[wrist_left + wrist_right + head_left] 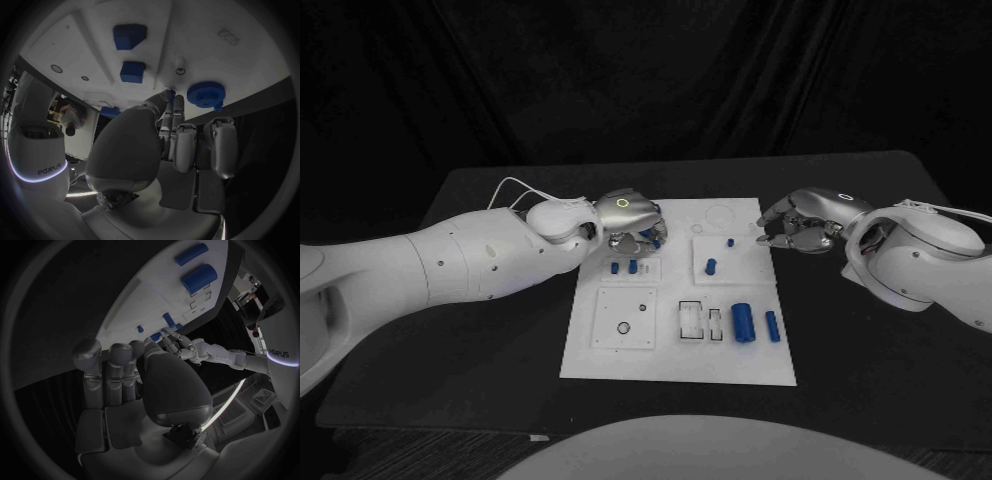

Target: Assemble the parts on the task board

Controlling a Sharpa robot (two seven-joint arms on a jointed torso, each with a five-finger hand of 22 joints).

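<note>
Black tabletop carries the white rectangular task board [678, 350], and nearest the robot two blue cylindrical parts [744, 324] lie on its right half, long axes running near-to-far. Farther back, the left hand [626, 222] hovers over the blue toothed gear part [205, 93], fingers reaching down and gripping a small blue part. The right hand [798, 224] waits curled and empty just off the far right edge, so the left is nearer.

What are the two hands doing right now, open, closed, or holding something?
Left hand: over the task board, fingertips down at it; gripping a small blue part.
Right hand: fingers curled, holding nothing.
</note>
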